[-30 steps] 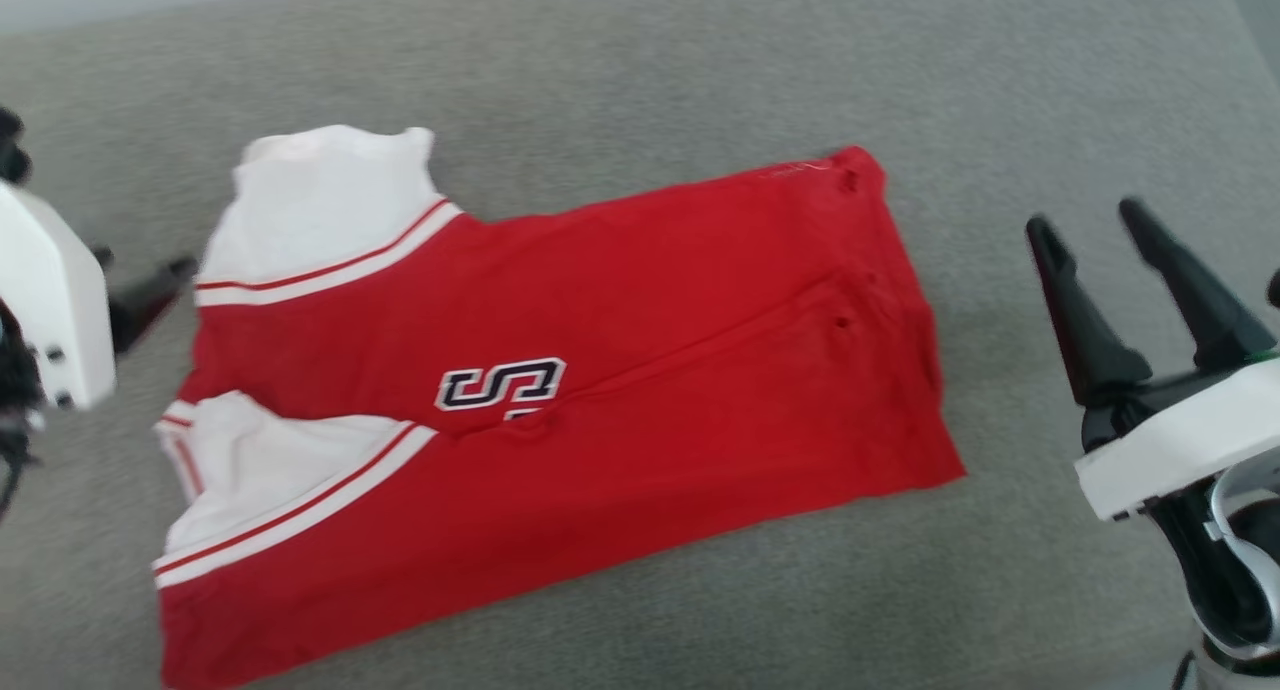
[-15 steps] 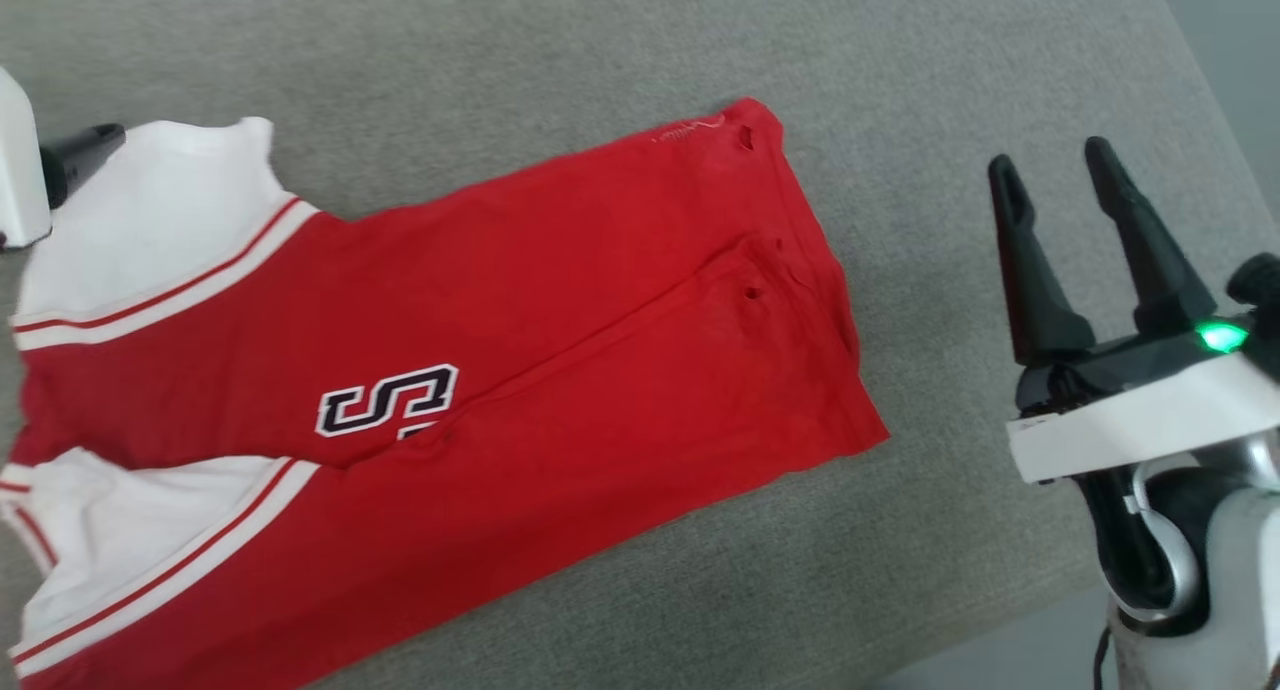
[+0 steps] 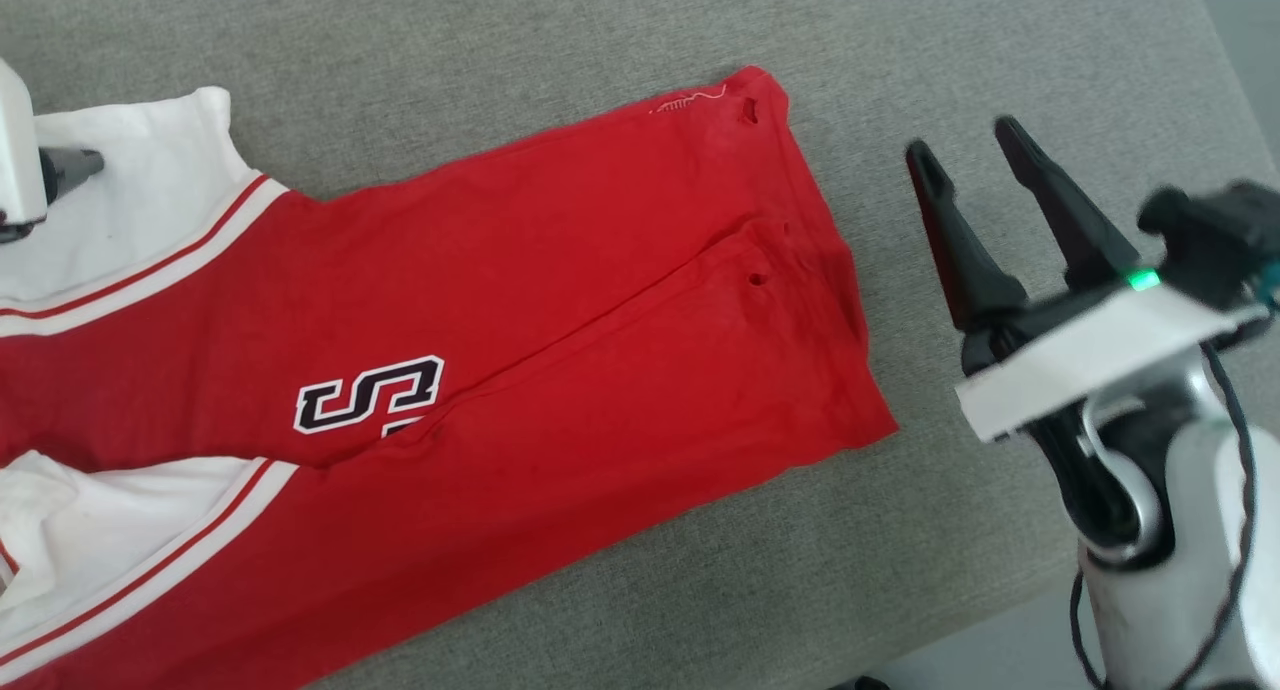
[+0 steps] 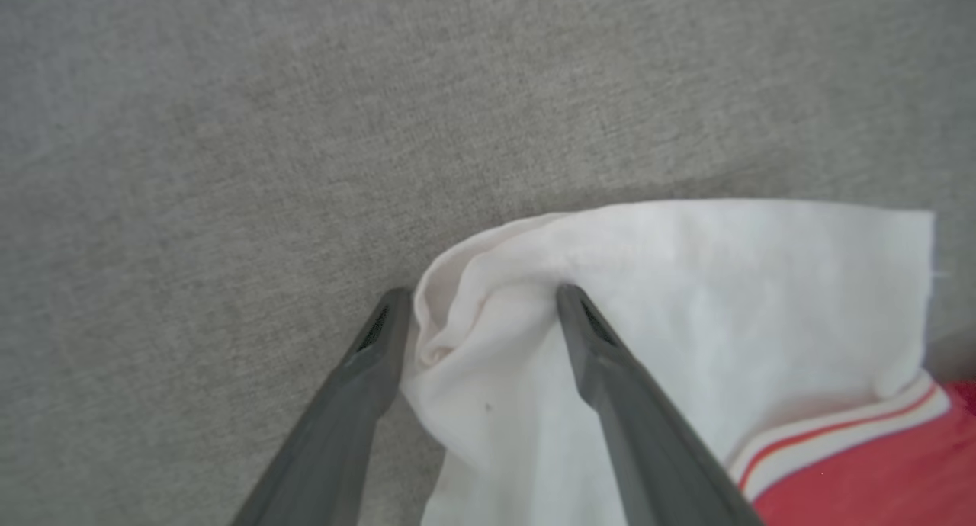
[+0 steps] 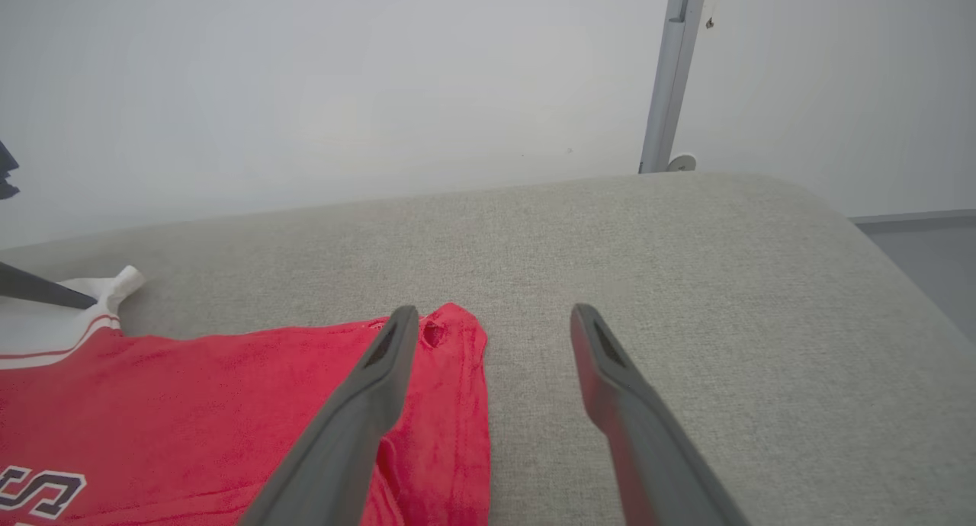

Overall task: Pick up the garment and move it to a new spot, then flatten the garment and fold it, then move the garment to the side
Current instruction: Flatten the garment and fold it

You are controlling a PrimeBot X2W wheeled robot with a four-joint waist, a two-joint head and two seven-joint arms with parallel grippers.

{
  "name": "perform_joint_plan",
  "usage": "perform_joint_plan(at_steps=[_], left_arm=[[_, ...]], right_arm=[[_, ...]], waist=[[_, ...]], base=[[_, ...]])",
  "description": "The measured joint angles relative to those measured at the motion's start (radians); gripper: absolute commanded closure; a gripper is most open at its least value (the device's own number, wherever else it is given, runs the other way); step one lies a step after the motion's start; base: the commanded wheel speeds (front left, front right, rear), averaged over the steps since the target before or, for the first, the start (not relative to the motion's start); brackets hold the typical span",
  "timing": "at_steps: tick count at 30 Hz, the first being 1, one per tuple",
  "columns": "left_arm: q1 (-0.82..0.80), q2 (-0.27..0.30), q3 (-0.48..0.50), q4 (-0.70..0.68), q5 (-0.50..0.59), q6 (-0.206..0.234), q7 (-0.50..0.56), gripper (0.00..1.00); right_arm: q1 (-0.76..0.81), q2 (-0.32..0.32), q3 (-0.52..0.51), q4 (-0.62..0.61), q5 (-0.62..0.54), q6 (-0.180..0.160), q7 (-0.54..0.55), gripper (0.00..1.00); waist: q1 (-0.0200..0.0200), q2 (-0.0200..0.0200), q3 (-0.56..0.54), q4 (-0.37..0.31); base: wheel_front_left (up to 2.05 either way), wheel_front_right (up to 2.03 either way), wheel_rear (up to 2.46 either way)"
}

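Garment point(image 3: 560, 300) laid flat: white sleeve point(image 4: 686, 282) corner now between unclenched left gripper point(image 4: 480, 305) fingers; right gripper point(image 3: 960, 142), also released, drawn nearer the hem point(image 3: 845, 280); fold pending.

Red-and-white garment point(image 3: 560, 270) on grey fabric surface point(image 3: 600, 30)

- 1 garment point(image 3: 560, 300), red, spread across the left and middle.
- 2 white sleeves: 1 far left point(image 3: 140, 170), 1 near left point(image 3: 90, 530).
- 2 striped trim bands point(image 3: 150, 270), 1 per sleeve.
- 1 whole black letter point(image 3: 368, 395) on the chest.
- 2 grippers: left gripper point(image 4: 480, 305), right gripper point(image 3: 962, 140); 2 dark fingers point(image 3: 1060, 210) each.
- 1 green light point(image 3: 1138, 280) on the right gripper.
- 1 grey cloth-covered table top underneath.
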State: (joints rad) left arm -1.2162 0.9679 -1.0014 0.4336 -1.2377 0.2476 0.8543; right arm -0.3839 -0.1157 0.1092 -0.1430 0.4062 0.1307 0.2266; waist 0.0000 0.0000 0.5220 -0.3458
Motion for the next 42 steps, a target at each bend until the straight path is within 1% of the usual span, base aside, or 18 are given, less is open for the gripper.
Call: perform_joint_plan(at_steps=[1, 2, 5, 7, 11, 12, 14, 22, 25, 26, 27, 28, 33, 39, 42], left_arm=[[-0.010, -0.006, -0.002, 0.007, 0.001, -0.001, 0.011, 0.00], [-0.015, -0.012, 0.001, 0.014, 0.000, -0.002, 0.012, 1.00], [-0.035, -0.026, 0.001, 0.028, 0.007, -0.021, 0.006, 1.00], [-0.042, -0.044, 0.000, 0.035, 0.010, -0.028, 0.000, 1.00], [-0.066, -0.073, -0.006, 0.045, 0.022, -0.036, -0.003, 1.00], [-0.066, -0.073, -0.006, 0.045, 0.022, -0.036, -0.003, 1.00], [-0.074, -0.089, -0.008, 0.051, 0.025, -0.038, -0.007, 1.00], [-0.096, -0.146, -0.011, 0.074, 0.041, -0.055, -0.029, 1.00], [-0.098, -0.162, -0.011, 0.081, 0.041, -0.063, -0.041, 1.00], [-0.098, -0.169, -0.011, 0.084, 0.041, -0.065, -0.047, 1.00], [-0.098, -0.173, -0.010, 0.086, 0.042, -0.068, -0.057, 1.00], [-0.098, -0.178, -0.010, 0.089, 0.043, -0.074, -0.068, 1.00], [-0.091, -0.202, 0.002, 0.106, 0.037, -0.098, -0.112, 1.00], [-0.084, -0.202, 0.027, 0.108, 0.005, -0.123, -0.146, 1.00], [-0.069, -0.197, 0.036, 0.090, -0.005, -0.129, -0.155, 1.00]], right_arm=[[-0.022, -0.012, 0.012, 0.016, 0.001, 0.000, 0.020, 0.00], [-0.041, -0.020, 0.022, 0.031, 0.011, 0.000, 0.036, 0.00], [-0.118, -0.045, 0.053, 0.097, 0.038, 0.000, 0.095, 0.00], [-0.173, -0.050, 0.061, 0.153, 0.072, 0.000, 0.142, 0.00], [-0.291, -0.072, 0.095, 0.266, 0.110, 0.000, 0.242, 0.00], [-0.291, -0.072, 0.095, 0.266, 0.110, 0.000, 0.242, 0.00], [-0.353, -0.089, 0.116, 0.327, 0.112, 0.000, 0.287, 0.00], [-0.522, -0.091, 0.202, 0.577, 0.146, 0.000, 0.456, 0.00], [-0.569, -0.086, 0.231, 0.645, 0.164, 0.000, 0.542, 0.00], [-0.580, -0.086, 0.236, 0.660, 0.171, 0.000, 0.563, 0.36], [-0.589, -0.085, 0.240, 0.671, 0.179, -0.001, 0.579, 0.78], [-0.597, -0.089, 0.249, 0.676, 0.181, -0.001, 0.590, 1.00], [-0.605, -0.111, 0.263, 0.696, 0.199, 0.000, 0.589, 1.00], [-0.563, -0.149, 0.256, 0.676, 0.200, 0.000, 0.520, 1.00], [-0.537, -0.182, 0.252, 0.653, 0.199, 0.000, 0.473, 1.00]], waist=[[0.0000, 0.0000, 0.004, 0.002], [0.0000, 0.0001, 0.008, 0.005], [0.0000, 0.0000, 0.018, 0.013], [0.0000, 0.0000, 0.022, 0.022], [0.0000, 0.0000, 0.031, 0.043], [0.0000, 0.0000, 0.031, 0.043], [0.0000, 0.0000, 0.035, 0.055], [0.0000, 0.0000, 0.047, 0.098], [0.0000, 0.0001, 0.047, 0.110], [0.0000, 0.0000, 0.046, 0.114], [0.0000, 0.0000, 0.045, 0.118], [0.0001, 0.0000, 0.044, 0.122], [0.0000, 0.0000, 0.028, 0.146], [0.0000, 0.0000, -0.012, 0.175], [0.0000, 0.0000, -0.035, 0.189]], base=[[0.00, 0.00, 0.00], [0.00, 0.00, 0.00], [0.00, 0.00, 0.00], [0.00, 0.00, 0.00], [0.00, 0.00, 0.00], [0.00, 0.00, 0.00], [0.00, 0.00, 0.00], [0.00, 0.00, 0.00], [0.00, 0.00, 0.00], [0.00, 0.00, 0.00], [0.00, 0.00, 0.00], [0.00, 0.00, 0.00], [0.00, 0.00, 0.00], [0.00, 0.00, 0.00], [0.00, 0.00, 0.00]])
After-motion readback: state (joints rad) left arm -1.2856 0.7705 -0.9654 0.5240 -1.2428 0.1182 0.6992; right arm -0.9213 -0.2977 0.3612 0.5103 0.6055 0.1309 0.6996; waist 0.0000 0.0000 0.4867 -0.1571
